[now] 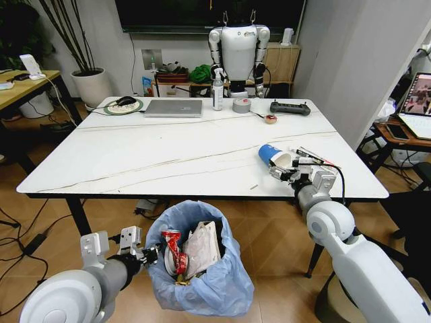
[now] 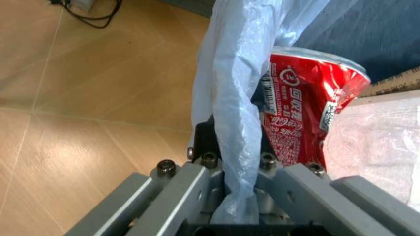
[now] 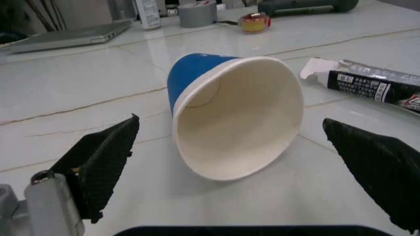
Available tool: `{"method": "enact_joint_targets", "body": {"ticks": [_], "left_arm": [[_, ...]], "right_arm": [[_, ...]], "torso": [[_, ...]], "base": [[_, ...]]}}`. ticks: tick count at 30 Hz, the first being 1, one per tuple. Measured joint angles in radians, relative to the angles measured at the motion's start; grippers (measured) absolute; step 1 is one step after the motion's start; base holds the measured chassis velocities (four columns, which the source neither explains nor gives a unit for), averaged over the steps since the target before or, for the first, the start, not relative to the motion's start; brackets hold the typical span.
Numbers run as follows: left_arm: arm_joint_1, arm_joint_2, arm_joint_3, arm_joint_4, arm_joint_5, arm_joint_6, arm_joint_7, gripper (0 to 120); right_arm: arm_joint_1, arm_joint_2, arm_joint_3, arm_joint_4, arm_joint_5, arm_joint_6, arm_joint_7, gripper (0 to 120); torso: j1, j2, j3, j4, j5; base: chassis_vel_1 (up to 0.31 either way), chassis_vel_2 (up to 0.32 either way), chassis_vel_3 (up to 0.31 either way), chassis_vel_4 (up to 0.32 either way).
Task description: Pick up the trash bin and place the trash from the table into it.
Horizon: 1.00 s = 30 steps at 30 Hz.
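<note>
The trash bin (image 1: 202,282), lined with a crinkled light-blue bag, stands on the floor before the table's near edge with a crushed red can (image 1: 174,247) and white paper inside. My left gripper (image 1: 147,254) is shut on the bag's rim; the left wrist view shows the blue plastic (image 2: 233,113) pinched between the jaws, beside the red can (image 2: 298,108). On the white marble table (image 1: 168,161) a blue paper cup (image 1: 273,156) lies on its side. My right gripper (image 1: 288,172) is open just before its mouth, and the cup (image 3: 229,113) sits between the black fingertips (image 3: 105,157).
A black tube (image 3: 371,86) lies just beyond the cup. At the table's far side are a silver laptop (image 1: 173,108), a bottle (image 1: 217,91), a grey tape roll (image 1: 241,105), a black controller (image 1: 290,108) and a small tape (image 1: 271,119). A white humanoid robot (image 1: 238,47) stands behind.
</note>
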Motion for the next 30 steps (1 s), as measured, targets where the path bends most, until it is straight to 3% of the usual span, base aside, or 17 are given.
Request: {"method": "enact_joint_targets", "body": {"ticks": [22,30], "left_arm": [[-0.01,0.004,0.001,0.0,-0.002,0.0,0.0,0],[-0.01,0.007,0.003,0.0,-0.002,0.0,0.0,0]], "right_arm": [[0.075,0.048,-0.042,-0.05,0.106,0.018,0.006,100],[0.095,0.055,-0.049,-0.06,0.117,0.019,0.003,74]], "torso": [[0.0,0.0,0.0,0.0,-0.0002],[0.0,0.0,0.0,-0.0001,-0.0002]], "base": [[0.0,0.0,0.0,0.0],[0.0,0.0,0.0,0.0]]}}
